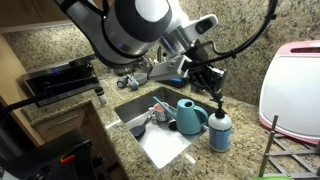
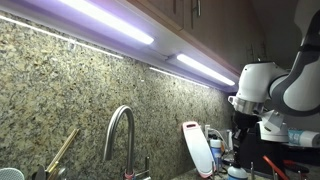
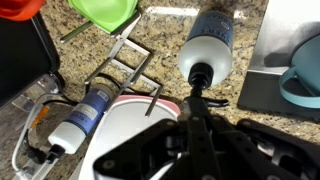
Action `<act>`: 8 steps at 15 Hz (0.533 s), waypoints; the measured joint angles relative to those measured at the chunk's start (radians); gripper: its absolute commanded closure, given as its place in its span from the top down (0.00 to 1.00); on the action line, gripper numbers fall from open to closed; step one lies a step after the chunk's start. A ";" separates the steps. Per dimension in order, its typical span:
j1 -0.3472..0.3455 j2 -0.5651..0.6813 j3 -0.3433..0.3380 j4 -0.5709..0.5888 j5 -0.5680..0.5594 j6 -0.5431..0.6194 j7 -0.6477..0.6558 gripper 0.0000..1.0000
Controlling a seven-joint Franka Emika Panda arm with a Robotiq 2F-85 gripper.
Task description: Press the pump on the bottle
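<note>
Polished speckled granite countertop [image 1: 245, 75]. Smooth blue-grey translucent plastic bottle [image 3: 212, 40]; matt black plastic pump [image 3: 200, 74]. Glossy curved metal faucet [image 2: 120, 108].

- A home kitchen: speckled granite counter [image 1: 245, 140] with a steel sink [image 1: 165, 148] sunk in at six o'clock.
- Curved faucet [image 2: 120, 108] at seven o'clock, against a granite backsplash [image 2: 60, 90].
- Wooden cabinets [image 2: 200, 20] at twelve o'clock, with light strips [image 2: 110, 20] beneath.

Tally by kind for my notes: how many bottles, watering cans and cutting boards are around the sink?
Bottles: 2, the pump bottle and a blue-and-white bottle
Watering can: 1, teal
Cutting board: 1, white with a pink rim
Total: 4
</note>
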 measured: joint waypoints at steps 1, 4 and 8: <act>0.010 -0.003 -0.010 -0.002 0.000 0.000 0.000 0.00; 0.017 -0.007 -0.017 -0.006 0.000 0.000 0.000 0.00; 0.017 -0.007 -0.017 -0.009 0.001 0.000 0.000 0.00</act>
